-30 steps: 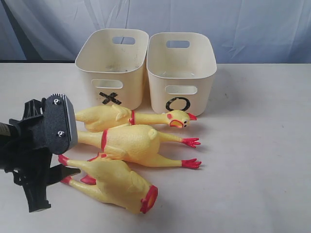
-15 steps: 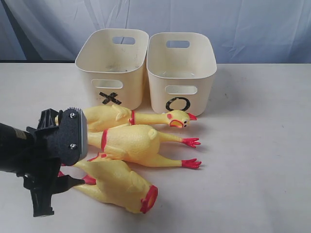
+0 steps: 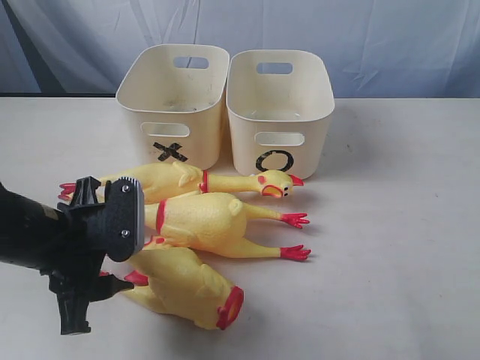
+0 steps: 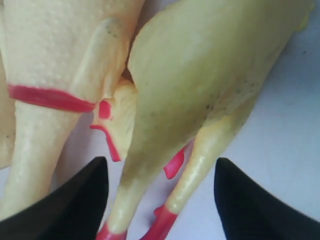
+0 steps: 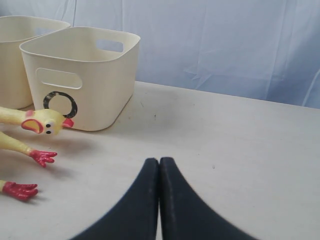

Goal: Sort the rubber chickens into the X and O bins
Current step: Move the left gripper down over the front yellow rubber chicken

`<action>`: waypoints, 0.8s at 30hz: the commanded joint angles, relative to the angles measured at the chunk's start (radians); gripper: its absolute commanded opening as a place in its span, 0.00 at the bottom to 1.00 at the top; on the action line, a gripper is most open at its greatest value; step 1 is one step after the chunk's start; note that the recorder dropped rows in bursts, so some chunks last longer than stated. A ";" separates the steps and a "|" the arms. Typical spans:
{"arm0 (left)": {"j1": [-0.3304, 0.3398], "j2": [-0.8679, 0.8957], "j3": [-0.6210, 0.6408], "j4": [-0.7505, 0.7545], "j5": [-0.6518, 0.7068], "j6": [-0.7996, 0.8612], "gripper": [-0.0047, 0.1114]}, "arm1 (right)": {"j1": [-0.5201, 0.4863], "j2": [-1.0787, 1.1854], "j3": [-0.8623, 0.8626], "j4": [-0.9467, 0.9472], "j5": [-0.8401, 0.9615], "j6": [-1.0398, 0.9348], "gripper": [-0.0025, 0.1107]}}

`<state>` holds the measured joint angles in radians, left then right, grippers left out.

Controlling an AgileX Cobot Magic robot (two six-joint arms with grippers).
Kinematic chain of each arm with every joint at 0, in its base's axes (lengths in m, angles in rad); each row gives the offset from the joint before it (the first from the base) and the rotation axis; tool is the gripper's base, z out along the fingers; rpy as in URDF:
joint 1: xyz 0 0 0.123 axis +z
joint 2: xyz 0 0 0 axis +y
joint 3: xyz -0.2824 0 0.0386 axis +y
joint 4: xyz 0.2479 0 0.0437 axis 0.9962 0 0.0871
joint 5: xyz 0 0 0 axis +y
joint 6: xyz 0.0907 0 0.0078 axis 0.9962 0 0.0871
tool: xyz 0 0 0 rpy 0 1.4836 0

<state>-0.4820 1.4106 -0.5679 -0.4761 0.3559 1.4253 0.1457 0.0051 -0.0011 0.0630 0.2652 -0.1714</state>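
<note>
Three yellow rubber chickens lie in front of the bins. The back chicken (image 3: 169,181) has a head (image 3: 276,184). The middle chicken (image 3: 210,223) is headless, with its red feet to the right. The front chicken (image 3: 184,283) has its head folded under its body, its red collar (image 3: 230,307) toward the camera. My left gripper (image 4: 161,167) is open, and its jaws straddle the front chicken's two legs (image 4: 197,172) without touching them. It shows at the lower left of the exterior view as the left gripper (image 3: 105,292). My right gripper (image 5: 159,161) is shut on nothing, well above bare table.
The X bin (image 3: 195,131) and the O bin (image 3: 300,157) stand side by side behind the chickens. In the right wrist view the O bin (image 5: 82,100) is ahead to the left, with the chicken head (image 5: 42,121) and red feet (image 5: 42,157) beside it. A blue cloth hangs behind.
My left gripper has moved right and down toward the front chicken's legs, which now lie between its jaws. The back chicken's red foot has come into view. The chickens have not moved.
</note>
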 commanded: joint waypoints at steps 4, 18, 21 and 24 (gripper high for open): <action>-0.009 0.027 -0.005 -0.083 -0.009 0.101 0.54 | -0.003 -0.005 0.001 0.003 -0.013 -0.004 0.02; -0.009 0.071 -0.005 -0.095 -0.018 0.107 0.52 | -0.003 -0.005 0.001 0.003 -0.013 -0.004 0.02; -0.009 0.071 -0.005 -0.095 -0.020 0.107 0.44 | -0.003 -0.005 0.001 0.003 -0.011 -0.004 0.02; -0.009 0.071 -0.005 -0.095 -0.020 0.107 0.37 | -0.003 -0.005 0.001 0.003 -0.011 -0.004 0.02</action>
<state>-0.4820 1.4807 -0.5679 -0.5550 0.3355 1.5344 0.1457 0.0051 -0.0011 0.0630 0.2652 -0.1714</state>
